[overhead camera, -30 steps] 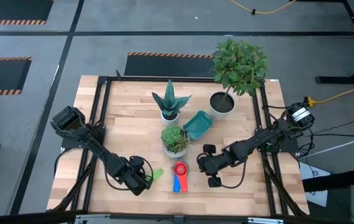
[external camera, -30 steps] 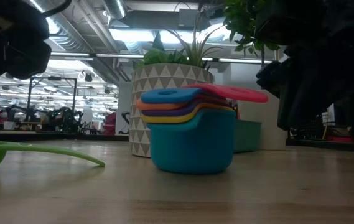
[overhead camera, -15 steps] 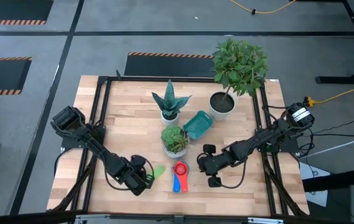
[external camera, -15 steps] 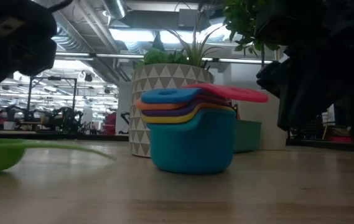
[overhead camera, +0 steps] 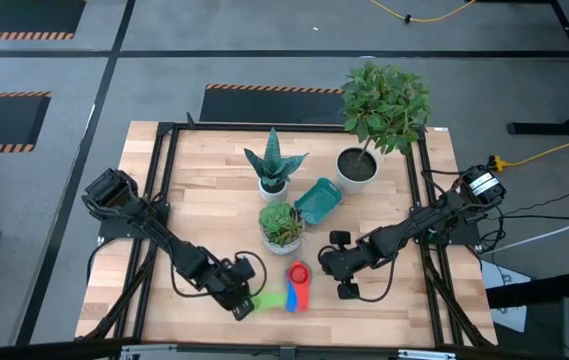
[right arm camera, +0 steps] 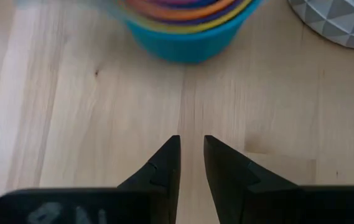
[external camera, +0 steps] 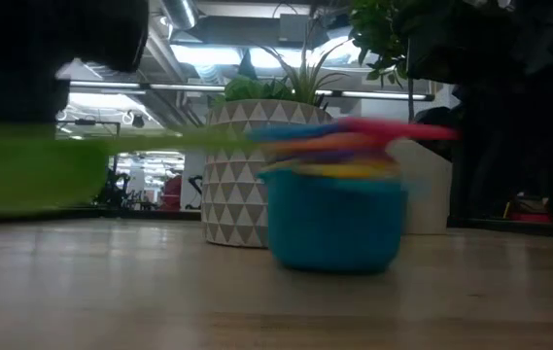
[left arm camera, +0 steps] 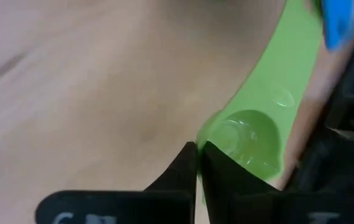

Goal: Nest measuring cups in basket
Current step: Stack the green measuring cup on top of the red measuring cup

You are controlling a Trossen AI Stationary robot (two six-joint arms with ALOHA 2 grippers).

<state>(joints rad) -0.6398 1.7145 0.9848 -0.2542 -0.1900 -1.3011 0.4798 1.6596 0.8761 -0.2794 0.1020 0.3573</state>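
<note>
L gripper sits at table's 6 o'clock edge, fingers pressed together on the small green plastic measuring cup, w/ the nested multicolour plastic cup stack just at its 3 o'clock. R gripper waits slightly parted, holding nothing, past the stack. Green cup likely light, stiff, a bit slick; flat handle is best hold. Teal plastic basket is up near 12, apart.

Left tool sits low at the table's front with fingers closed; right tool waits slightly parted.
</note>
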